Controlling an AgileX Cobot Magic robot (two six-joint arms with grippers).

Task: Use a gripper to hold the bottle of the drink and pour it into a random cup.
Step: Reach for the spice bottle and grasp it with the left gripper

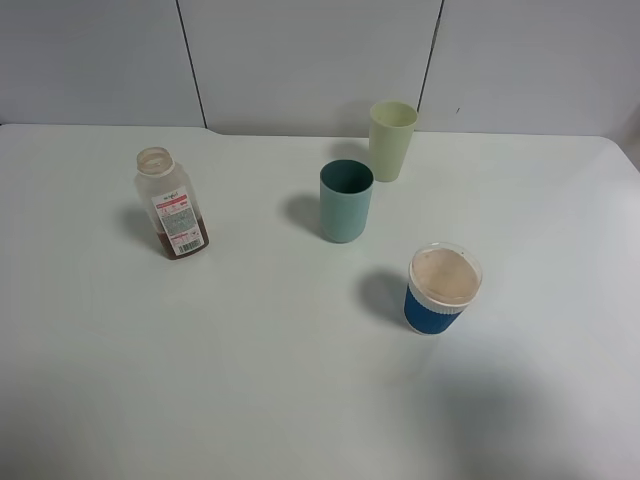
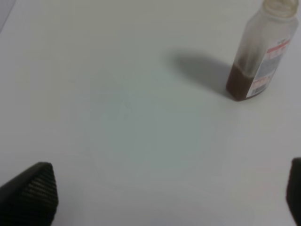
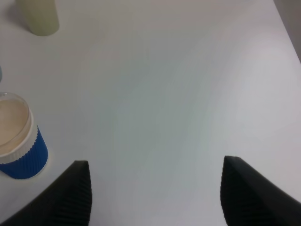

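Translucent plastic with a white-and-red label: looking at the bottle standing upright on the left part of the white table, holding a shallow layer of brown drink at the bottom and casting a soft shadow behind it. Finding it standing free, well apart from all the cups.

Seeing the teal cup standing upright near the middle of the table, mouth open to the camera, well to the right of the bottle in the high view. Noting a pale yellow-green cup standing just behind it toward the wall, close by and slightly to the right, with only a narrow gap showing between the two. Spotting a blue-sleeved cup with a clear lid sitting nearer the front edge and further right, apart from the other two.

Watching the left gripper hanging over bare table in its own wrist view, keeping its ribbed black fingers spread as wide as the frame and gripping nothing. Catching the bottle ahead of those fingers and off toward one side, well apart from both tips, lying outside the gap rather than between them.

Watching the right gripper likewise holding its fingers wide open over bare table, clasping nothing. Seeing the blue-sleeved cup just beside one of its fingers, not touching, and the yellow-green cup further ahead on the same side.
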